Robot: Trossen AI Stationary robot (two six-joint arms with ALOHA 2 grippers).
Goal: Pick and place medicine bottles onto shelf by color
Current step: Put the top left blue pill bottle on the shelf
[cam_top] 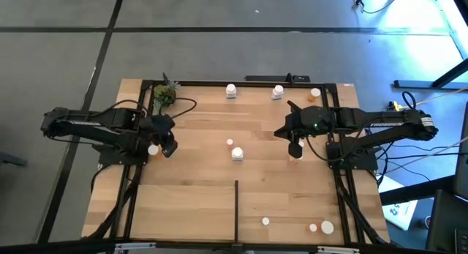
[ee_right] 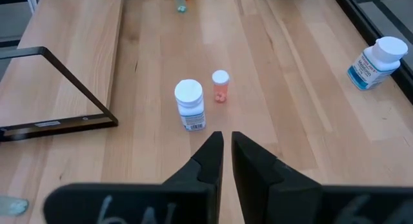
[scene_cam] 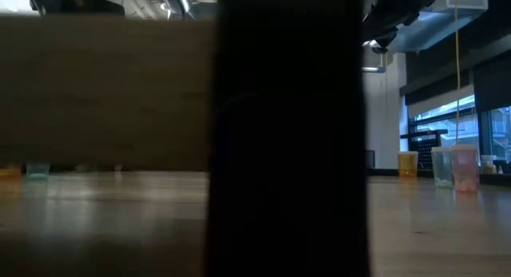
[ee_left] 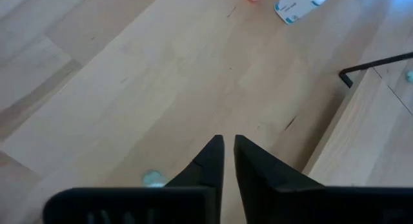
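High view: the shelf (cam_top: 205,203), light planked wood inside black bars, fills the middle of the frame, with a thin black divider strip (cam_top: 235,210) running up from the lower edge at centre.
Bottles at centre: a white bottle (cam_top: 238,154) with a white cap stands just below a smaller white-capped one (cam_top: 229,143).
Bottles at upper edge: two white bottles (cam_top: 231,90) and (cam_top: 278,91) sit near the top bar, with a small orange-tinted one (cam_top: 314,94) to their right.
Bottles at lower right: a small white cap (cam_top: 265,221), a small orange-tinted bottle (cam_top: 313,227) and a larger white bottle (cam_top: 327,227) lie near the bottom edge.
Potted plant: a small green plant (cam_top: 164,95) sits at the shelf's upper left corner.
Left gripper: the left gripper (cam_top: 167,147) hangs over the shelf's left side; in the left wrist view its fingers (ee_left: 210,161) are nearly together with only a slit between them and nothing in it. A white cap (cam_top: 153,149) shows just beside it.
Right gripper: the right gripper (cam_top: 295,149) hangs over the right-centre of the shelf; in the right wrist view its fingers (ee_right: 206,159) are nearly pressed together and empty.
Right wrist view: ahead of the fingers stand a white bottle with a printed label (ee_right: 189,104) and, just beside it, a small orange bottle with a white cap (ee_right: 220,86); a blue-labelled white bottle (ee_right: 374,62) stands upright at upper right.
Low view: a dark upright shape blocks the middle; blurred pale cups show at right; whether they hold anything cannot be told.
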